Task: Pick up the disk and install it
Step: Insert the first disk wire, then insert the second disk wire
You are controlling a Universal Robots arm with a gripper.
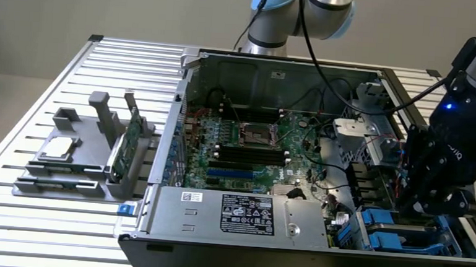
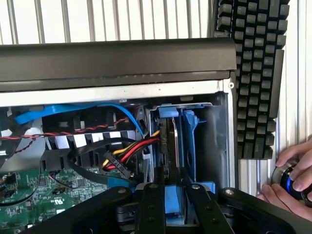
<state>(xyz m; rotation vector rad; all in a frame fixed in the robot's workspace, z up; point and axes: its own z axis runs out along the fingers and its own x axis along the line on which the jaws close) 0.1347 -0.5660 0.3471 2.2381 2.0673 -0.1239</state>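
Note:
My black gripper (image 1: 417, 205) hangs over the front corner of the open computer case (image 1: 215, 237), on the exterior view's right. In the wrist view the gripper (image 2: 173, 190) is part open around the disk (image 2: 171, 201), whose blue rail shows between the two fingers (image 2: 151, 204). The disk stands on edge and runs down into the blue drive bay (image 2: 189, 141) beside the case wall. Its label and flat faces are hidden.
Red, yellow and black power wires (image 2: 131, 153) and a blue data cable (image 2: 73, 111) lie close beside the bay. Outside the case lie a black keyboard (image 2: 253, 73) and a person's hand (image 2: 292, 183) on a knob. A grey stand (image 1: 75, 161) holds a green card (image 1: 130, 140).

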